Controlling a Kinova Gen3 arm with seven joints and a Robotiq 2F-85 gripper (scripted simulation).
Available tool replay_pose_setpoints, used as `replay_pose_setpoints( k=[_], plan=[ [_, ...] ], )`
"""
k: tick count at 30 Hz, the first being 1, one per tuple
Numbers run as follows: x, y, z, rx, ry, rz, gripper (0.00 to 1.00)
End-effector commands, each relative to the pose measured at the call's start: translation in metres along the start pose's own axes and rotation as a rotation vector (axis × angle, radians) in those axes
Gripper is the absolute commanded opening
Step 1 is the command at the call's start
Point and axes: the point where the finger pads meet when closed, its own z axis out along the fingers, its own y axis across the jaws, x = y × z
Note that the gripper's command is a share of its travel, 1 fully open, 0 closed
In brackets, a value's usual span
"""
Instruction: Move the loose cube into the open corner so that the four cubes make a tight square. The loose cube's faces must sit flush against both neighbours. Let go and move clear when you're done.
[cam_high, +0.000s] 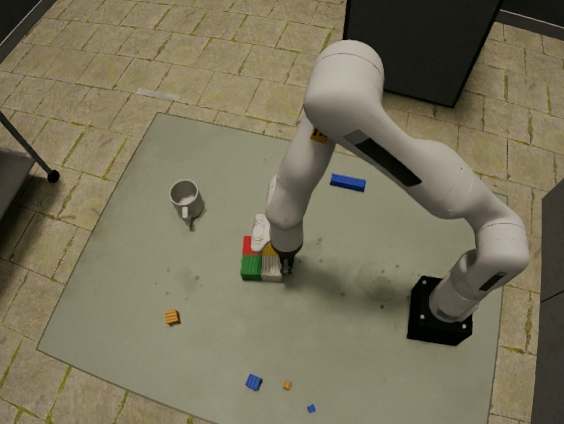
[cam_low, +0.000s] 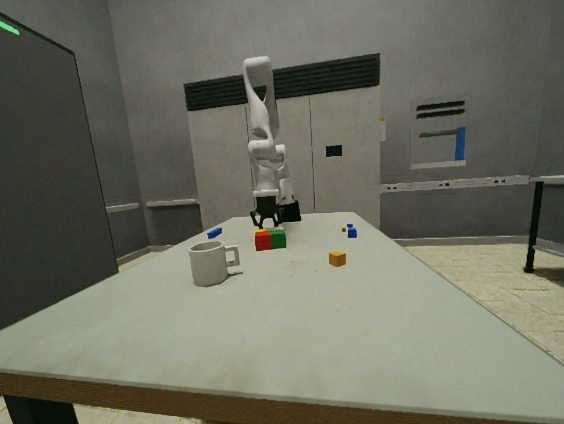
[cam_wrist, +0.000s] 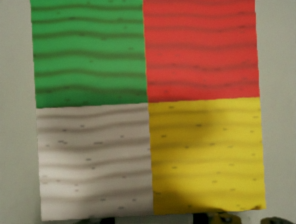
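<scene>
The gripper (cam_high: 286, 266) hangs half open, holding nothing, its fingers raised above the edge of the white and yellow cubes. That cube sits in the corner, apparently flush against the green cube (cam_high: 251, 267) and yellow cube (cam_wrist: 206, 152), with the red cube (cam_high: 248, 245) completing the square near the middle of the table (cam_high: 150, 280). The push looks finished; the next move calls for lifting straight up. The arm (cam_high: 400, 165) arches over from the table's edge, wrist vertical.

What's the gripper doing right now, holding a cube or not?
Gripper: fingers partly open, holding nothing, just above the four-cube square.
</scene>
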Motion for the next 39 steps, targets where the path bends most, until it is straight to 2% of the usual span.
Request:
replay_pose_setpoints(
  k=[1,22,39],
  plan=[
    [0.0016,0.0001,-0.0008,0.000,0.004,0.000,0.55],
    [0.0013,0.0001,-0.0008,0.000,0.004,0.000,0.55],
    [-0.0084,0.0001,-0.0008,0.000,0.004,0.000,0.55]
  ],
)
